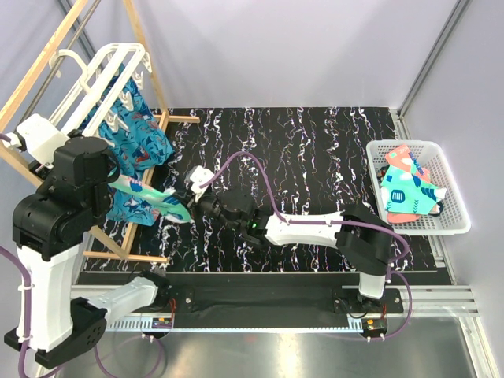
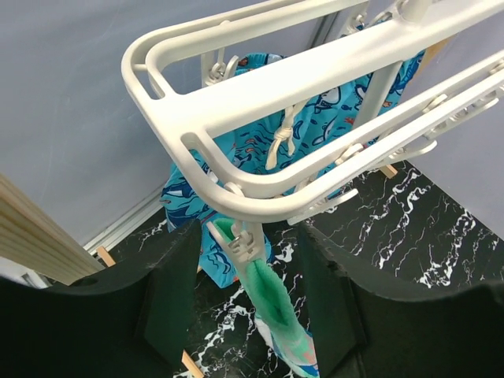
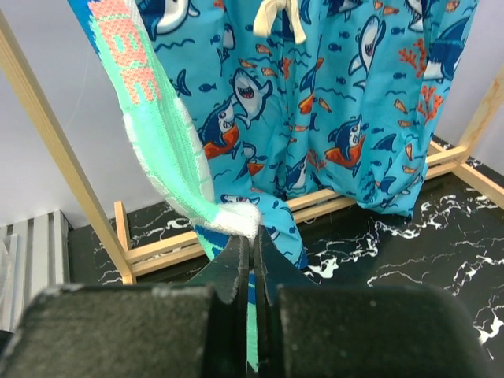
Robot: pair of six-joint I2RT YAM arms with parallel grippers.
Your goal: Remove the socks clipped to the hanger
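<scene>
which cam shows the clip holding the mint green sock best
Left wrist view: the clip sits centred and close, gripping the mint-green sock under the hanger. In the top external view the left arm hides it; only the sock shows. The right wrist sees most of the sock, but not the clip.

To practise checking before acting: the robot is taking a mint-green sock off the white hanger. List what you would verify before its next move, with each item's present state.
1. Right gripper shut on the lower end of the mint-green sock: ok.
2. Left gripper open, one finger on each side of the clip: ok.
3. Clip free of the sock: not ok, the sock seems to hang from it.
4. Hanger hook firmly seated: cannot tell.
5. Basket has room for another sock: ok.
</scene>
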